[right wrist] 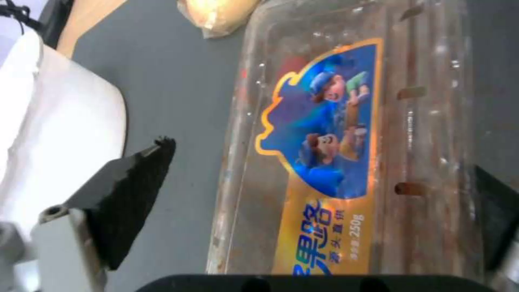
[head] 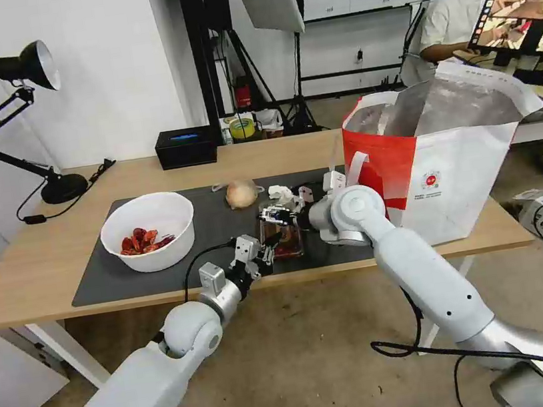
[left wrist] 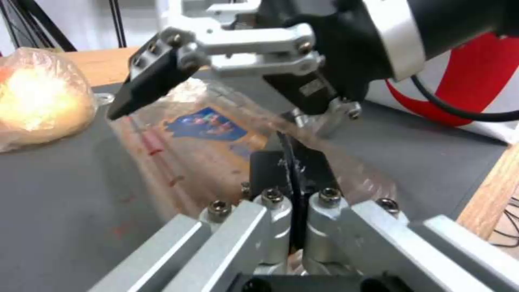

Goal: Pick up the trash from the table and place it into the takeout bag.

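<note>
The clear two-compartment tray [head: 285,240], with a blue and orange label [right wrist: 324,134], lies on the dark grey mat [head: 94,282] near the table's front edge. My left gripper [head: 266,253] comes in from the front and is shut on the tray's near rim [left wrist: 292,162]. My right gripper [head: 278,219] hangs open over the tray [left wrist: 208,125], one black finger [right wrist: 129,190] on each long side. On the mat's left stands the white bowl [head: 147,231] of red shells. The beige wrapped ball [head: 241,194] and the white tissue [head: 284,195] lie behind the tray. The red-and-white takeout bag [head: 440,159] stands open at the table's right end.
A black box with a blue top [head: 186,147] sits at the table's back edge and a black desk lamp [head: 30,69] at the back left. The bag rises close behind my right forearm [head: 422,270]. A person sits at a desk far behind the bag.
</note>
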Motion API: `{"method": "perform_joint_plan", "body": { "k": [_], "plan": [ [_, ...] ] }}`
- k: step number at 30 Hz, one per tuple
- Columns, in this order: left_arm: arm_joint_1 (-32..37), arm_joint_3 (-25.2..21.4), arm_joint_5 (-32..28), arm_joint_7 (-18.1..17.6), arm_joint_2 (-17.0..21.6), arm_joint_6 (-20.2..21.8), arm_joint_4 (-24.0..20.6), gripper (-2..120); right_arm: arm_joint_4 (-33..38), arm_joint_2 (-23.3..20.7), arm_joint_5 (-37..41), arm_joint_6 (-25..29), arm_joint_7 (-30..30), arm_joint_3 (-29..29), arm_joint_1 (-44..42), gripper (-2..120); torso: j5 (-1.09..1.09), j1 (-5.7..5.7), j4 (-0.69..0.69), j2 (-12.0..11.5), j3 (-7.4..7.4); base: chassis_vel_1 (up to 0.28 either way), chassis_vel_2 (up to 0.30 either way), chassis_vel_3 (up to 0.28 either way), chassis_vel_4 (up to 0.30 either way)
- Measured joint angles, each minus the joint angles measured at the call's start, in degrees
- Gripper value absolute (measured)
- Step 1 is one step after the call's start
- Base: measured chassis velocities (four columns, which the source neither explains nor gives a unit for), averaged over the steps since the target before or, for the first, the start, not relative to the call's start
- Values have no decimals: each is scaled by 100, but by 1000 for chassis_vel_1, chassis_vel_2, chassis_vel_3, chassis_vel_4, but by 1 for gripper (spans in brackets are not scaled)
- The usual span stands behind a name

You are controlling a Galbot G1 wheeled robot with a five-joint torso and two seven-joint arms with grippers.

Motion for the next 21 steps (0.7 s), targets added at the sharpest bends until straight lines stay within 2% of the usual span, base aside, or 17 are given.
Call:
{"method": "perform_joint_plan", "body": {
  "k": [2,3,5,8,9,11,14,15,17,20,21],
  "plan": [
    [10,-3,-2,-3,8,0,-13,0,-14,3,-1,1,28,-17,1,88,0,0,0,0,0,0,0,0,0],
    [10,-3,-2,-3,8,0,-13,0,-14,3,-1,1,28,-17,1,88,0,0,0,0,0,0,0,0,0],
    [34,-21,-10,-4,39,-5,-47,0,-35,2,-6,8,47,-25,-15,76,0,0,-1,0,-1,0,0,0,0],
    [39,-29,-14,-4,46,-7,-56,0,-37,0,-8,9,49,-24,-22,73,0,0,-2,0,-1,0,0,0,0],
    [52,-50,-23,-5,60,-17,-77,0,-37,-9,-16,11,63,-16,-47,63,0,-1,-2,1,-2,0,0,0,0],
    [61,-64,-28,-5,64,-19,-89,0,-34,-16,-18,12,67,-13,-56,59,0,-1,-2,1,-1,0,0,0,0],
    [122,-132,-33,-11,78,-19,-144,0,-30,-38,-22,12,66,-2,-76,44,1,0,-1,0,-1,0,0,0,0],
    [122,-132,-33,-11,78,-19,-144,0,-30,-38,-22,12,66,-2,-76,44,1,0,-1,0,-1,0,0,0,0],
    [173,-181,-34,-14,95,-20,-179,0,-25,-47,-19,12,54,11,-89,34,1,0,1,0,-1,0,0,0,0],
    [220,-225,-34,-15,105,-21,-209,0,-16,-53,-20,13,49,27,-104,28,1,-1,1,1,-1,0,0,0,0],
    [268,-274,-39,-17,111,-23,-243,0,-9,-61,-22,14,48,50,-122,22,1,-1,0,0,-1,0,0,0,0]
  ]
}}
